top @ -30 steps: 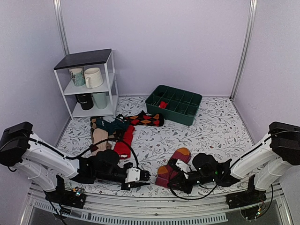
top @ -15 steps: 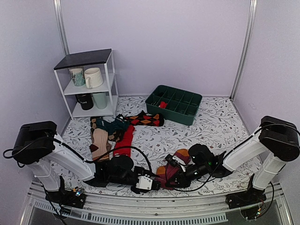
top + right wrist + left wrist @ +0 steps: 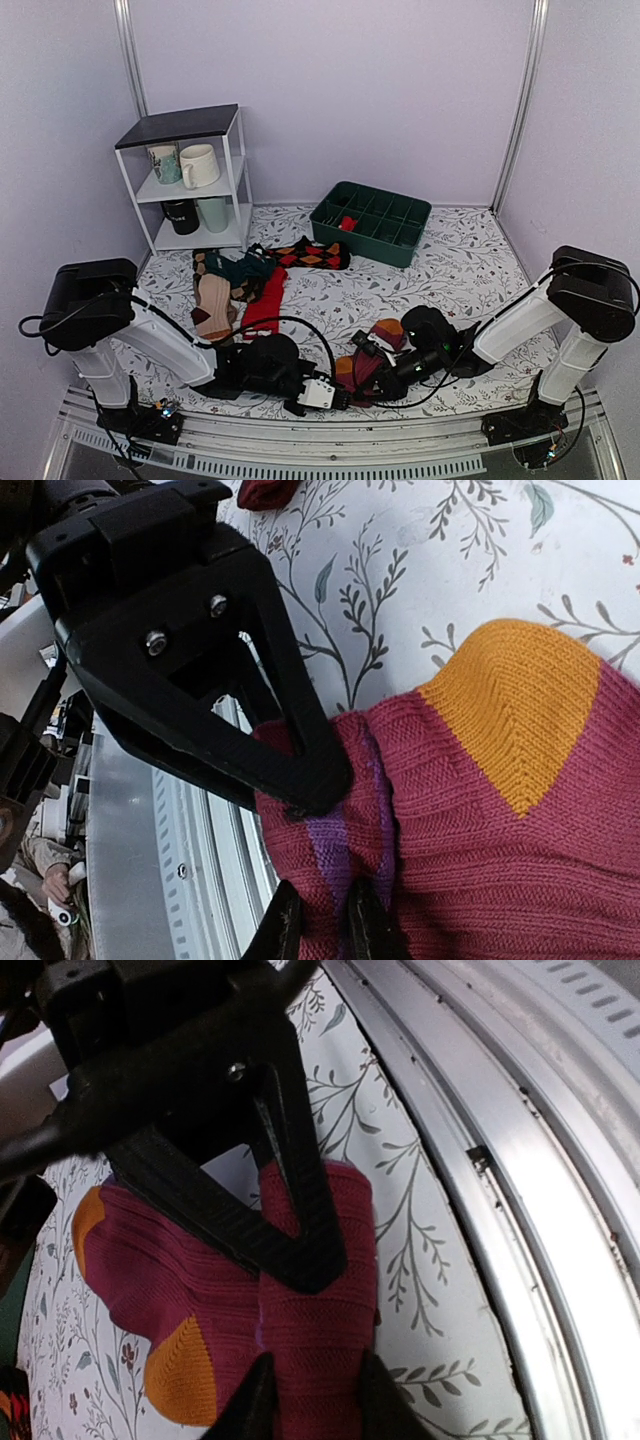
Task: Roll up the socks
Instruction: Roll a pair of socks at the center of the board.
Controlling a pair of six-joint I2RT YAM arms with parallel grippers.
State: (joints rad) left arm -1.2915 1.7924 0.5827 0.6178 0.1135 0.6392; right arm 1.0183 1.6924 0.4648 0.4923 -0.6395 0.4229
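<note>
Both arms lie low along the bottom centre of the top view, their wrists meeting over one target.

- Maroon pair (image 3: 362,368): flat on the floral table cover (image 3: 450,280), bottom centre, close to the near aluminium rail (image 3: 520,1160). Orange heel and toe patches show in both wrist views.
- Left gripper (image 3: 335,398): fingers still closing around a raised ridge of maroon knit at the rail-side edge. In the left wrist view one black finger (image 3: 290,1240) lies across the fabric with the fold bunched beneath it. The bite looks like a pinch in the making, though how firm it will be I cannot tell from this angle.
- Right gripper (image 3: 378,383): closed tight on the cuff end, where a purple stripe (image 3: 330,850) runs. The knit puckers around the finger (image 3: 300,770).
- Why so: two pinches close together on the same end probably serve to lift and turn that edge over, starting the roll. The rest of the pair trails toward upper right, flat, as the length to be wound in.
- Task state, by my reading: the roll is barely begun, with no coil visible.
- Other socks (image 3: 240,285) are heaped at centre left and untouched. The green divided bin (image 3: 372,222) is at upper centre and the mug shelf (image 3: 190,180) at upper left.
</note>
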